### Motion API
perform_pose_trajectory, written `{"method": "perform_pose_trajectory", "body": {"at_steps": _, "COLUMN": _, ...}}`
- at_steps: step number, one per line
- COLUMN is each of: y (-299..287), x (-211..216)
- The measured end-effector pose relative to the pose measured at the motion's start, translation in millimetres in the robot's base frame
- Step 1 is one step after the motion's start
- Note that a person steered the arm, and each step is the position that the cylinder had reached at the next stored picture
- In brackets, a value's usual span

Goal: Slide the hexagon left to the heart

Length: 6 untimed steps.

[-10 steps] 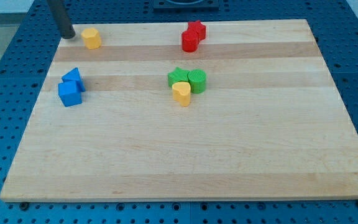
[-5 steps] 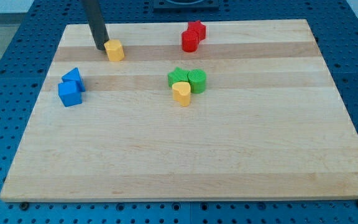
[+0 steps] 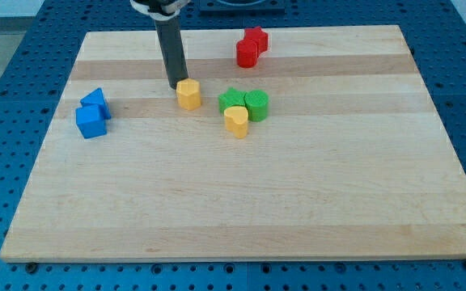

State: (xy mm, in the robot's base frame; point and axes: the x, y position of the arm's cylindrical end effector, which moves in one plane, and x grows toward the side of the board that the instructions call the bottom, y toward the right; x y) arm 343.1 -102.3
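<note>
1. A pale wooden board [image 3: 241,210] lies on a blue perforated bench, seen from above and in front.
2. My tip [image 3: 173,85] is a bare rod with nothing to open or close; it rests against the upper-left edge of the yellow hexagon [image 3: 188,94].
3. The hexagon sits near the board's middle, toward the view's top.
4. The yellow heart [image 3: 236,121] lies to the hexagon's lower right, touching a green star-like block [image 3: 232,99] and a green cylinder [image 3: 257,105].
5. The heart lies directly beyond the hexagon from my tip, so a push toward the view's lower right looks right.
</note>
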Motion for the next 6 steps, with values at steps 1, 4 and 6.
{"method": "perform_pose_trajectory", "body": {"at_steps": 1, "y": 11, "x": 11}}
{"method": "perform_pose_trajectory", "body": {"at_steps": 4, "y": 16, "x": 43}}
{"method": "perform_pose_trajectory", "body": {"at_steps": 6, "y": 20, "x": 46}}
